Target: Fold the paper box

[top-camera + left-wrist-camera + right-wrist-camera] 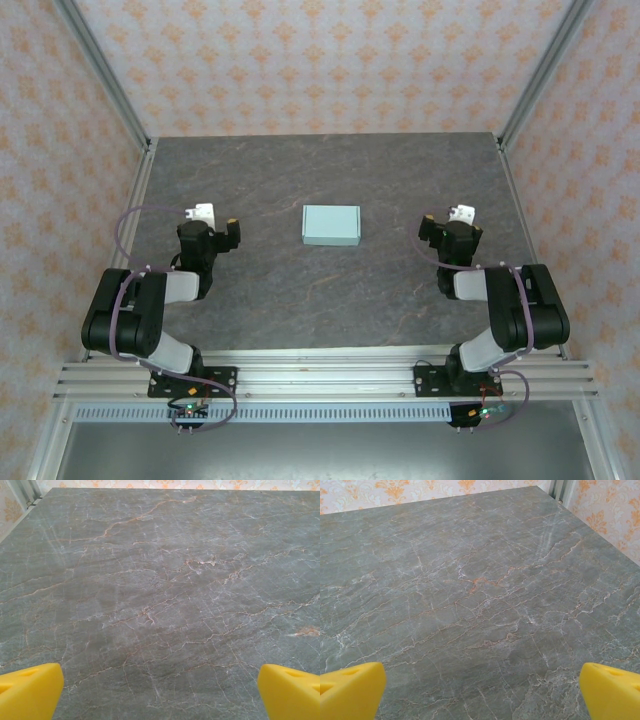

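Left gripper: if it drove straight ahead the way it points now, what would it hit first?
Probably the bare table, as the left gripper seems tilted down at it; if level, the back wall. The paper box lies off to its right, outside that line.

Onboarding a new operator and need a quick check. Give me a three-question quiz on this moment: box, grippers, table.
1. Fill in: the left gripper and the right gripper both stand ____.
2. Multiple choice: the paper box lies
A) on the table, between the two grippers
B) against the back wall
C) on the aluminium rail by the arm bases
3. True or false: the left gripper is touching the paper box.

Key: 1 open; 2 A; 3 false.
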Tool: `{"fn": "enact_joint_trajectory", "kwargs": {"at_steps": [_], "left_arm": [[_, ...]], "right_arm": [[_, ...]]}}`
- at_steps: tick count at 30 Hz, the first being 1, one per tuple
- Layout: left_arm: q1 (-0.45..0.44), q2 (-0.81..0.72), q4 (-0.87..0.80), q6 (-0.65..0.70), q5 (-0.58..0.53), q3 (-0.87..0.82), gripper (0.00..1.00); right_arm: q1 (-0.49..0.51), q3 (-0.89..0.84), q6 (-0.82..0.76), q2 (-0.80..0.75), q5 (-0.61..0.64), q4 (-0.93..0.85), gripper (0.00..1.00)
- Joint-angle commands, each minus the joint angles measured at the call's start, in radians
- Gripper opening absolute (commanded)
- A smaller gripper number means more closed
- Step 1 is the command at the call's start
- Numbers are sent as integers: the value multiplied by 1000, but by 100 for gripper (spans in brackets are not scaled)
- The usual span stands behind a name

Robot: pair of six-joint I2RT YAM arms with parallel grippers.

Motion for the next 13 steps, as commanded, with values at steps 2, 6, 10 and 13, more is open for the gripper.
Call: {"fn": "enact_joint_trajectory", "kwargs": {"at_steps": [2, 6, 10, 13], "left_arm": [[-7, -7, -4, 13, -30, 19, 100], [-7, -7, -4, 13, -29, 20, 100], [-8, -6, -4, 14, -30, 20, 100], [-7, -7, -4, 13, -30, 20, 100]], "right_arm": [[-5, 8, 15, 1, -4, 0, 99], [-5, 10, 15, 2, -4, -2, 99], [-5, 9, 15, 1, -4, -2, 99], [-5, 7, 16, 0, -4, 0, 99]]}}
